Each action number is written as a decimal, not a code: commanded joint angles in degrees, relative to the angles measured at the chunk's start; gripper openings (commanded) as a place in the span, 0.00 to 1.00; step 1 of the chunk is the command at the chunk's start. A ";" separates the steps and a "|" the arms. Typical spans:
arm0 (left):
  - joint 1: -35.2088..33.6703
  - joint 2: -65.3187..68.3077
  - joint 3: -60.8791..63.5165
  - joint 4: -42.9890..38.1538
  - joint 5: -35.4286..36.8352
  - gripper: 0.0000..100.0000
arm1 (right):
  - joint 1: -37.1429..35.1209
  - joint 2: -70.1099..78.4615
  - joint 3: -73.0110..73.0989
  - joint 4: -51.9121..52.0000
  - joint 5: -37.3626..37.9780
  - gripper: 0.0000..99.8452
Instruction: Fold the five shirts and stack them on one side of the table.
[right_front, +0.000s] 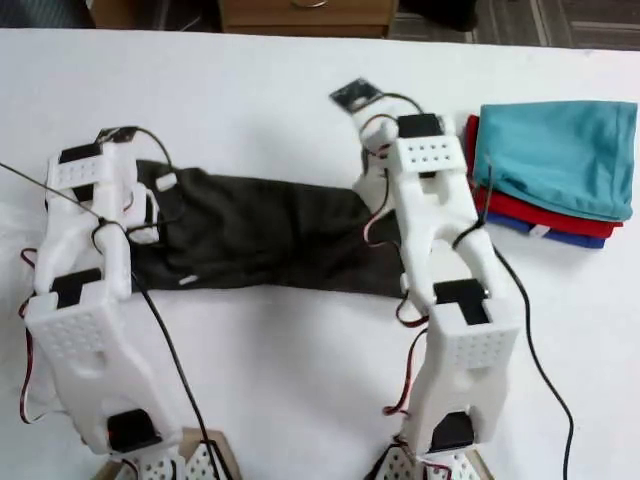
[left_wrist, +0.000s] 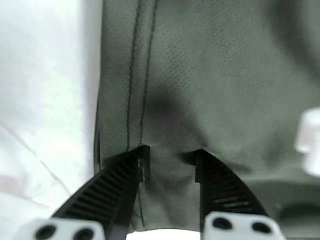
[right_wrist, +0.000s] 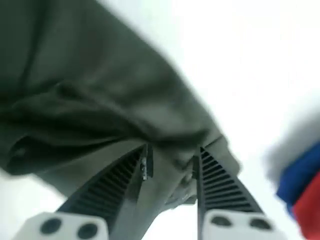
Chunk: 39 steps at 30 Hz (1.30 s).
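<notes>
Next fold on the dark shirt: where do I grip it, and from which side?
Probably the two short ends of the dark shirt, one arm each, coming from above. It lies flat as a long band across the table, so end grips should lift it evenly.

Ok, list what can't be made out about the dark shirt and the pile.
- Dark shirt: both ends, high view, under the left arm and right arm.
- Folded pile: its count, high view; teal, red, blue layers show, any lower hidden.
- Same pile, right wrist view: blurred, cut by the edge.
</notes>
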 joint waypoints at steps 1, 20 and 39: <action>0.62 0.79 -0.57 -3.25 0.79 0.17 | -3.21 -7.60 -2.29 6.81 3.16 0.01; 0.62 0.79 -0.57 -3.34 0.79 0.17 | -15.25 -8.66 18.46 -16.31 -0.70 0.02; 0.62 0.88 -0.57 -3.25 0.79 0.17 | -14.29 -9.27 19.34 -12.79 -8.00 0.02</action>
